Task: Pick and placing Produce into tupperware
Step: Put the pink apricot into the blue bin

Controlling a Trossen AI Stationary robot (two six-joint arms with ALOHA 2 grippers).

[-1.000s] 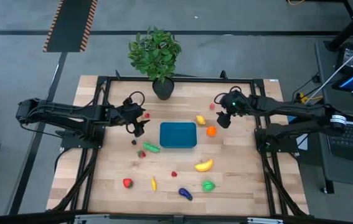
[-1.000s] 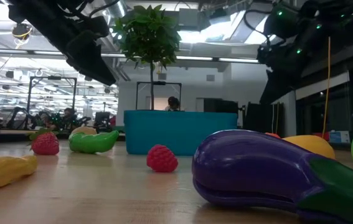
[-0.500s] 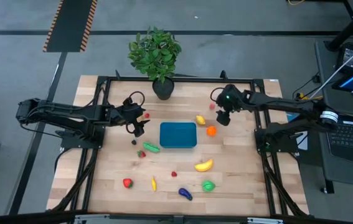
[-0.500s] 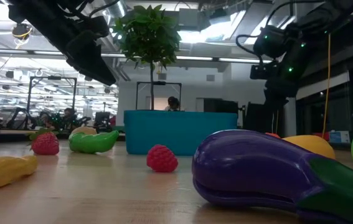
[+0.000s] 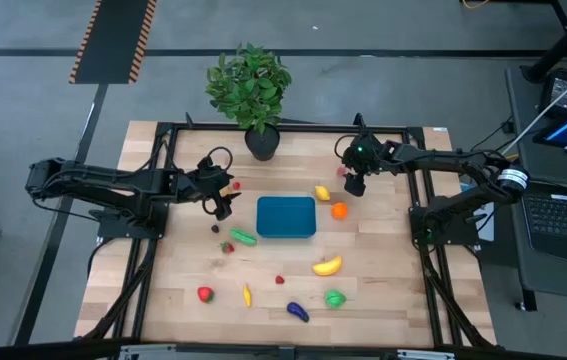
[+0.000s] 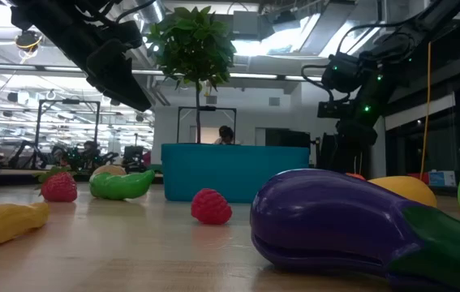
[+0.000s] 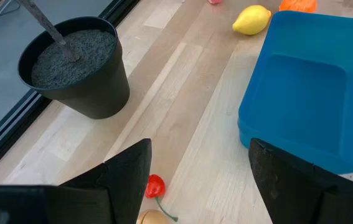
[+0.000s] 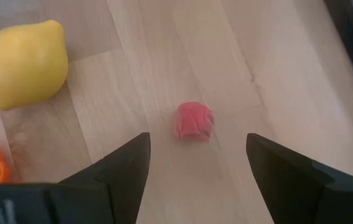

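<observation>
The shallow rectangular teal-blue plastic container (image 5: 286, 216) sits mid-surface. Behind it stands the dark round plant pot (image 5: 262, 142). Right of the container lie the yellow toy lemon (image 5: 322, 193) and the orange toy fruit (image 5: 339, 210); the small pink toy berry (image 8: 194, 121) lies behind those. The green toy pod (image 5: 242, 237) lies at the container's front-left corner.

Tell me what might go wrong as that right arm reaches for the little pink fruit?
The right gripper hangs open over the small pink fruit; being round, it could roll out from between the jaws. The lemon lies close by and might get nudged. The tupperware sits some way off, so a loose grip may drop the fruit during the carry.
</observation>
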